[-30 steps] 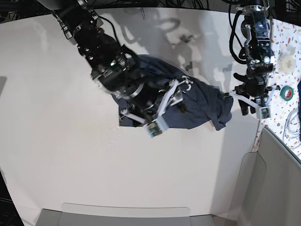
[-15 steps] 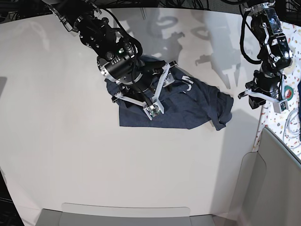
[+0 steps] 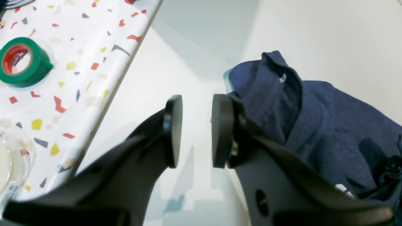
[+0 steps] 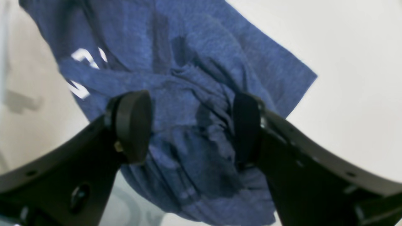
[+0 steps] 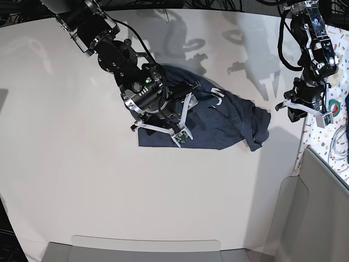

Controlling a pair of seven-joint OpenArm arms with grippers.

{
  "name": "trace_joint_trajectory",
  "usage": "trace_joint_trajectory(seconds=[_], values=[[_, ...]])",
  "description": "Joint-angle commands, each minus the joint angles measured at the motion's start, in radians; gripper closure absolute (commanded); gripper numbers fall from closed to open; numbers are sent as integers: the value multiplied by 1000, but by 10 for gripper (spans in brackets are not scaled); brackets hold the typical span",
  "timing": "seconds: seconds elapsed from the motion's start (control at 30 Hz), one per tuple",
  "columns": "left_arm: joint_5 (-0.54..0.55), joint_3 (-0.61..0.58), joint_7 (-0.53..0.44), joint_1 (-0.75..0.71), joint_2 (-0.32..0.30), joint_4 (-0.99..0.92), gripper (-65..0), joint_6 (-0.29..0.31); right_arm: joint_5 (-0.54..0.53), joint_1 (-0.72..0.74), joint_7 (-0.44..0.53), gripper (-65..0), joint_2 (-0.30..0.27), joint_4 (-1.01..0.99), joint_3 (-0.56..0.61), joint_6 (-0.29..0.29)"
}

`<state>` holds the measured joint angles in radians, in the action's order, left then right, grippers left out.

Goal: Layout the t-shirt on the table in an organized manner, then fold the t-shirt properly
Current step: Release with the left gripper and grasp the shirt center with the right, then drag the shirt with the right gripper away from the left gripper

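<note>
The navy t-shirt [image 5: 229, 123] lies crumpled in a heap at the middle of the white table [image 5: 82, 180], with bits of white lettering showing. My right gripper [image 5: 166, 113] hangs over the shirt's left part, open and empty. In the right wrist view its fingers [image 4: 132, 125] straddle bunched folds of the shirt [image 4: 194, 50] from above. My left gripper [image 5: 301, 107] is off the shirt's right end, over the table edge. In the left wrist view the left gripper [image 3: 196, 131] is slightly open and empty, and the shirt [image 3: 314, 119] lies just to its right.
A speckled white strip [image 3: 78, 62] borders the table on the right and carries a green tape roll [image 3: 20, 61], which also shows in the base view [image 5: 334, 107]. A grey bin wall [image 5: 322, 207] stands at the lower right.
My right gripper has swung from the shirt's front edge back over its left part. My left arm has pulled away from the shirt's right end toward the speckled strip. The shirt lies as it did.
</note>
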<state>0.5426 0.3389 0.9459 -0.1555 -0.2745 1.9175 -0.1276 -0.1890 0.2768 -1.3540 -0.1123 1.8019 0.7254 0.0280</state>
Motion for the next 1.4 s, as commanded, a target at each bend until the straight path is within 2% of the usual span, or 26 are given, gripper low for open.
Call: trace_joint_trajectory(seconds=[0.0, 0.13, 0.37, 0.5, 0.67, 0.73, 0.8, 0.83, 0.87, 0.97, 1.07, 1.37], values=[[4, 9, -17, 10, -10, 15, -165, 3, 1, 19, 15, -401, 16, 11, -2, -13], [4, 9, -17, 10, -10, 15, -165, 3, 1, 17, 15, -401, 23, 8, -2, -32], [4, 9, -17, -6, -10, 15, -165, 3, 3, 19, 20, -401, 36, -67, -2, -119], [4, 9, -17, -6, -10, 15, -165, 3, 3, 19, 81, -398, 52, -142, 3, -125], [6, 7, -17, -8, -10, 15, -165, 3, 3, 48, 112, -386, 53, -227, 86, -125], [6, 7, -17, -8, -10, 15, -165, 3, 3, 57, 124, -311, 55, -253, 104, -125], [6, 9, -17, -8, -10, 15, -165, 3, 3, 62, 140, -124, 64, -274, 104, -122], [6, 9, -17, -8, -10, 15, -165, 3, 6, 63, 155, -21, 66, -278, 101, -116], [6, 9, -17, -8, -10, 15, -165, 3, 21, 63, 169, 0, 66, -278, 95, -113], [6, 9, -17, -8, -10, 15, -165, 3, 81, 62, 176, -15, 84, -271, 43, -69], [6, 9, -17, -8, -10, 15, -165, 3, 136, 58, 175, 0, 105, -244, -40, -20], [6, 10, -21, -8, -10, 15, -165, 3, 145, -41, 176, 0, 109, 51, -263, 168]])
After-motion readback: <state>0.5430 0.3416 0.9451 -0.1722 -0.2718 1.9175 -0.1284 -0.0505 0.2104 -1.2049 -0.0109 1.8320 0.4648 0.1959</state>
